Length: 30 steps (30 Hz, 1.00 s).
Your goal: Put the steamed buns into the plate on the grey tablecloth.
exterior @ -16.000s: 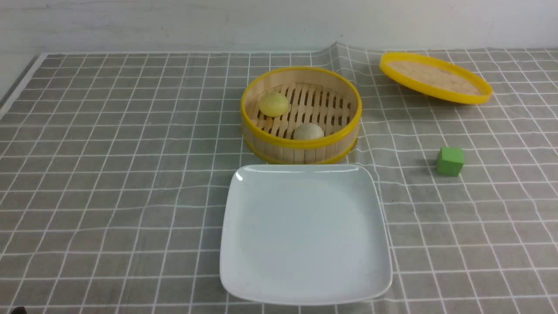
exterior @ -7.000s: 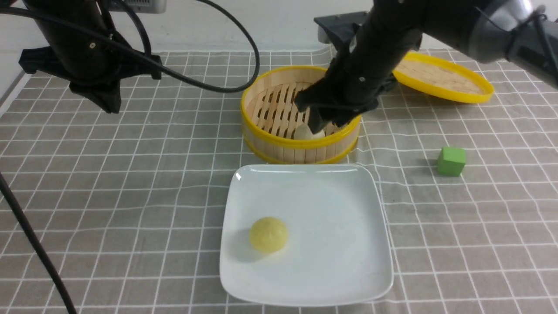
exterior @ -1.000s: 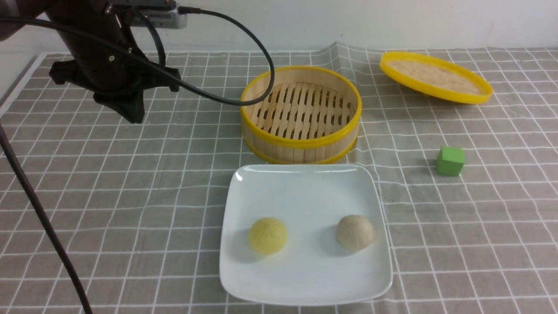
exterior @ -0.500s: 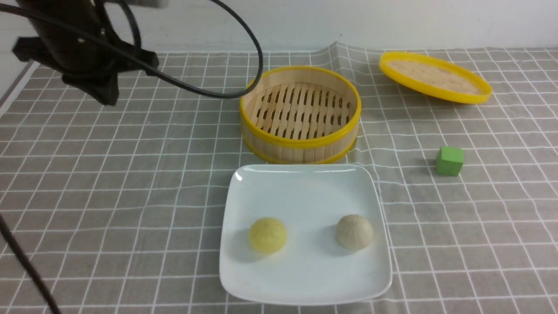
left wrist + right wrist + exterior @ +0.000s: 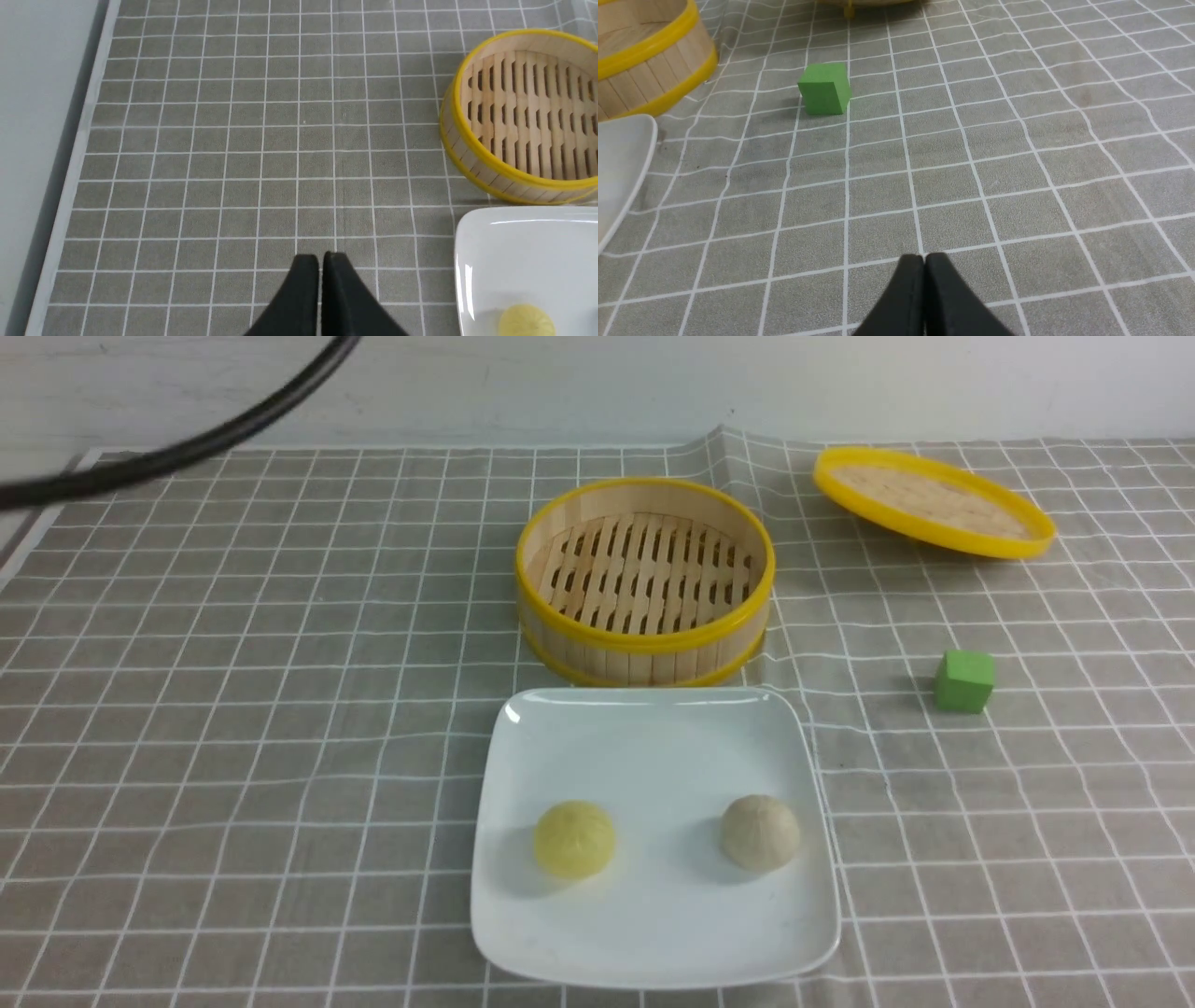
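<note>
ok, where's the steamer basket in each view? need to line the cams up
Front view: steamer basket sits centre, just behind the plate.
Left wrist view: basket at the right edge, cut off, empty.
Right wrist view: only a slice of its wall in the upper left corner.
Shared landmark: the plate's white rim beside the basket.

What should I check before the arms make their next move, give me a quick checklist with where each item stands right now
1. Yellow bun on the plate: ok.
2. Beige bun on the plate, apart from the yellow one: ok.
3. Steamer basket empty of buns: ok, only bare slats show.
4. Left tool shut and holding nothing, over bare tablecloth: ok.
5. Right tool shut and holding nothing: ok.
6. Green cube and lid off to the side, clear of the plate: ok.
</note>
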Available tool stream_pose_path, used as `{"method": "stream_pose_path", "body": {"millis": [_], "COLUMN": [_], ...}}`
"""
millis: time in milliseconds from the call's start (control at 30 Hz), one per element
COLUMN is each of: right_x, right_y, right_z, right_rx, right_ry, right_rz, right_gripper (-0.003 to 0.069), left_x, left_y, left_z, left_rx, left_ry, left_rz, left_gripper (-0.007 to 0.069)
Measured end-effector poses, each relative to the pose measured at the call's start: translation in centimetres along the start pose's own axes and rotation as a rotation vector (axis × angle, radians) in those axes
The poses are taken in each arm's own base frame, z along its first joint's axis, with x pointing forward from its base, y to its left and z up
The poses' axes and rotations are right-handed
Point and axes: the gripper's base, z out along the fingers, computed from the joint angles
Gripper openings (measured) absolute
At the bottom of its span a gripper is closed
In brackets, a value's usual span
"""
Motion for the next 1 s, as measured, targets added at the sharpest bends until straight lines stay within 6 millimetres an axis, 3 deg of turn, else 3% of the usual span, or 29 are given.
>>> {"method": "stream_pose_path", "body": {"millis": [67,167,233,300,400,633,1000], "right_x": [0.0,0.0,0.0,0.0,0.0,0.0,0.0], "right_y": [0.0,0.0,0.0,0.0,0.0,0.0,0.0], "right_z": [0.0,0.0,0.0,0.0,0.0,0.0,0.0], "right_rx": [0.000,0.000,0.000,0.000,0.000,0.000,0.000], "right_ry": [0.000,0.000,0.000,0.000,0.001,0.001,0.002], "right_rz": [0.000,0.000,0.000,0.000,0.000,0.000,0.000], "right_gripper": [0.0022,0.0022,0.0022,0.0024,0.0027,0.0037,0.0054], "left_x": [2.7,5.6,10.3,13.3,15.7,18.7,20.2], "left_y": [0.4,0.7,0.7,0.3,-0.1,0.2,0.4], "left_z": [-2.0,-3.2,-4.0,-3.0,-1.7,-1.6,-0.2], "left_rx": [0.017,0.037,0.092,0.162,0.232,0.251,0.208], "left_ry": [-0.007,0.003,0.031,-0.009,-0.163,-0.407,-0.350], "left_rz": [-0.030,-0.069,-0.115,-0.130,-0.134,-0.111,-0.070], "left_gripper": [0.0034,0.0034,0.0034,0.0035,0.0035,0.0037,0.0048]}}
